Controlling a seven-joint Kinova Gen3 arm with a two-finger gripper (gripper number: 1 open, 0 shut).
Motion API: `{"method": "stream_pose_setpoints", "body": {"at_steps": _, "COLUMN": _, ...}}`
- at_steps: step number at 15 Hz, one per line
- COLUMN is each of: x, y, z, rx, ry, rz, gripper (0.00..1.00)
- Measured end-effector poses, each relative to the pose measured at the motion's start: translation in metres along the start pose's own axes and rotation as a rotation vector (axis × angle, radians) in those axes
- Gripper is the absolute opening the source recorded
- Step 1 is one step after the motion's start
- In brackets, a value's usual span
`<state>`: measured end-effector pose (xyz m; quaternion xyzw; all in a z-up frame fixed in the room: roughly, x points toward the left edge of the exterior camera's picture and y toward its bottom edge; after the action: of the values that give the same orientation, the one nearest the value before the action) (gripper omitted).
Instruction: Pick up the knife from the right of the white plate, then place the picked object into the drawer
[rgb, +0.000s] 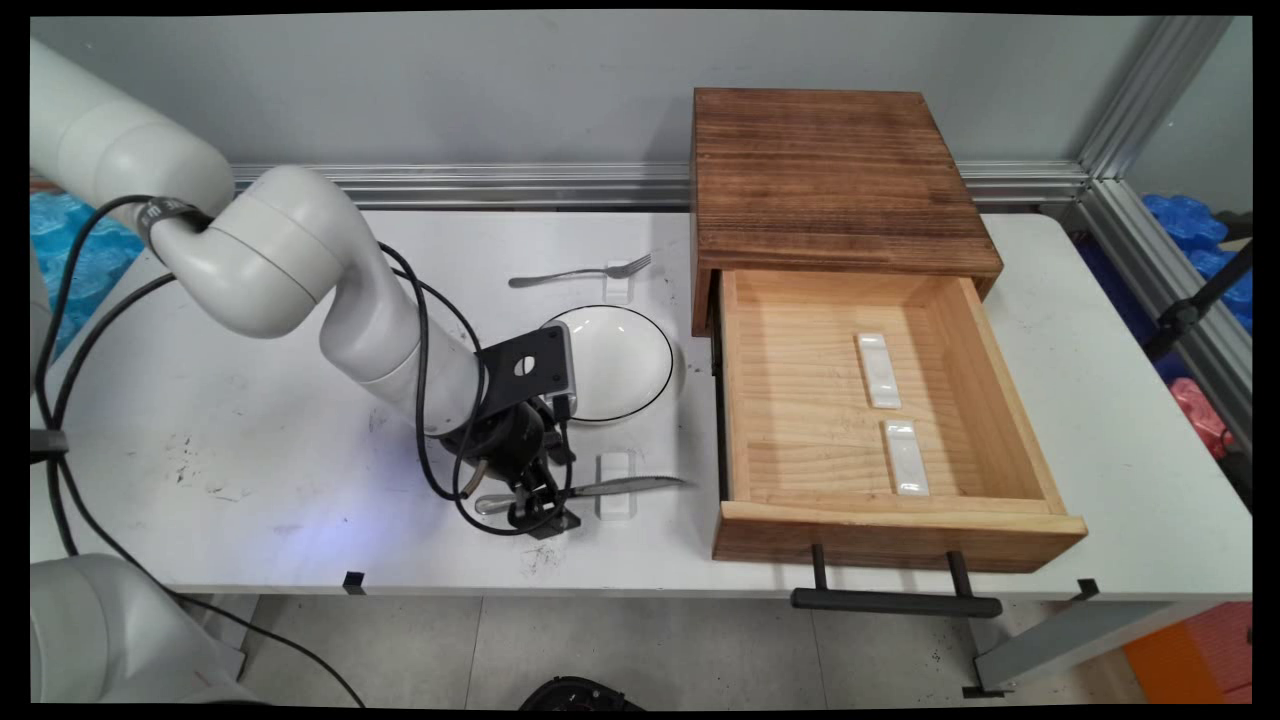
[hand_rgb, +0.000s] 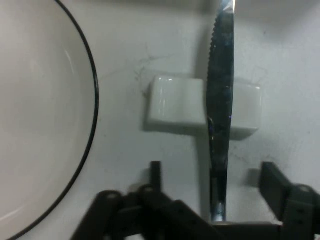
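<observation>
While my tool (hand_rgb: 210, 187) sits low near the surface's (rgb: 250, 450) front edge, fingers (hand_rgb: 272, 182) spread either side of the knife (hand_rgb: 220, 100) handle, its blade lies across a white rest (hand_rgb: 175, 107), beside the plate (hand_rgb: 45, 115).

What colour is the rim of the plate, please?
The plate is white with a thin black line along its rim, clearest in the hand view.
</observation>
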<state>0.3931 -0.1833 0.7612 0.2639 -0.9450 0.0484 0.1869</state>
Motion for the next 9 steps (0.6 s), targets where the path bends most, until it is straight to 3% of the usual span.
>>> {"method": "stream_pose_setpoints", "body": {"at_steps": 9, "x": 0.0012, "y": 0.0037, "z": -0.0029, "rx": -0.004, "ry": 0.004, "rz": 0.006, "gripper": 0.0}}
